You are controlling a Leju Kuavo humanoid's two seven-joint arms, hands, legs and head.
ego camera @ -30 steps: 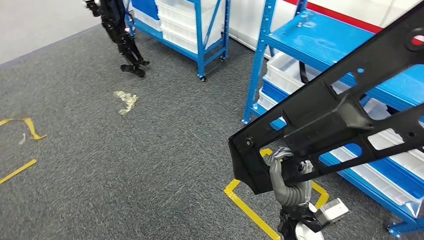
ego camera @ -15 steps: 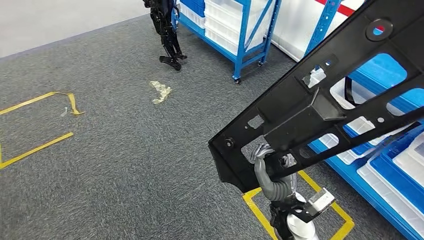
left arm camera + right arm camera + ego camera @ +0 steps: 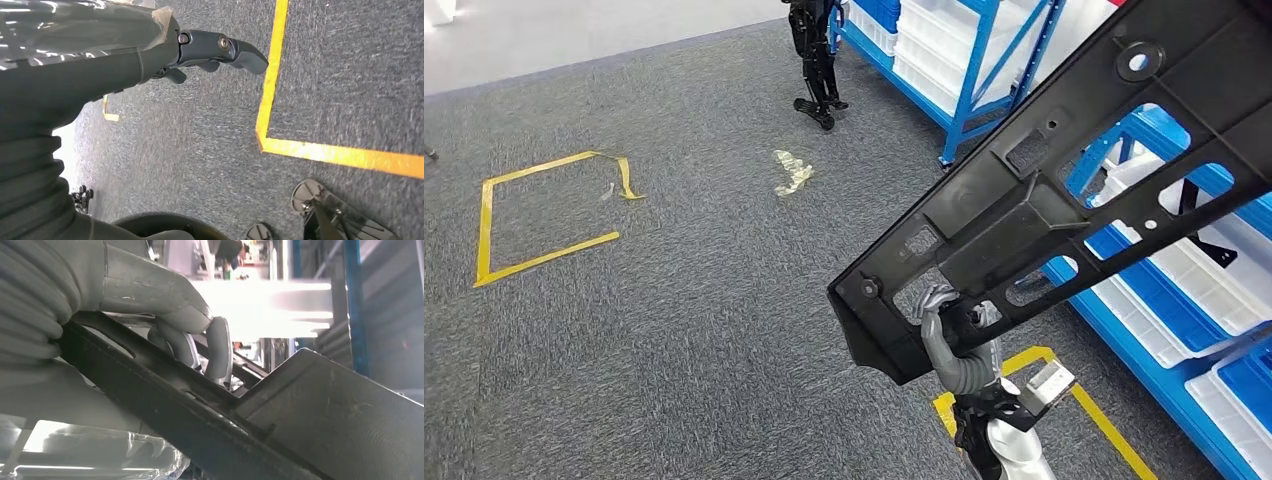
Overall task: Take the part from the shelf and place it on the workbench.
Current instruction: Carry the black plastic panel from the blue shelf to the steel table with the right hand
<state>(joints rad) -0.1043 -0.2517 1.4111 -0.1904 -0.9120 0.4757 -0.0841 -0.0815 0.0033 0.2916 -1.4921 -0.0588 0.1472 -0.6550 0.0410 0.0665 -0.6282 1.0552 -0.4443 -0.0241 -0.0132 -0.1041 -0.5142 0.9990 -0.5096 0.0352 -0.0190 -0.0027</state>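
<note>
Nearest the camera in the head view, the right hand (image 3: 952, 325) rises on its silver arm from the lower edge, its fingers (image 3: 937, 298) hooked through an opening in the long black part (image 3: 1064, 190) and gripping it. The part is off the shelf and carried in the air, slanting from low near the hand up toward the far right corner, over the grey carpet (image 3: 674, 300).

Compared with the pictures from a second and half a second ago, the whole scene has slid: the taped yellow square (image 3: 549, 215) has come well into view on the left, the other dark robot's legs (image 3: 814, 60) have shifted rightward along the top, and the blue shelf (image 3: 1184, 290) with its white bins has swung toward the right edge. That reads as the robot turning away from the shelf with the part in hand, so the pick looks done and the walk to the tabletop is what remains; no tabletop is visible yet.

The right wrist view adds the grip up close: grey fingers (image 3: 210, 347) curled over the part's black rim (image 3: 165, 405). The left wrist view shows the left hand (image 3: 220, 50) hanging above the carpet and a yellow tape line (image 3: 280, 75), holding nothing, fingers loosely extended.
</note>
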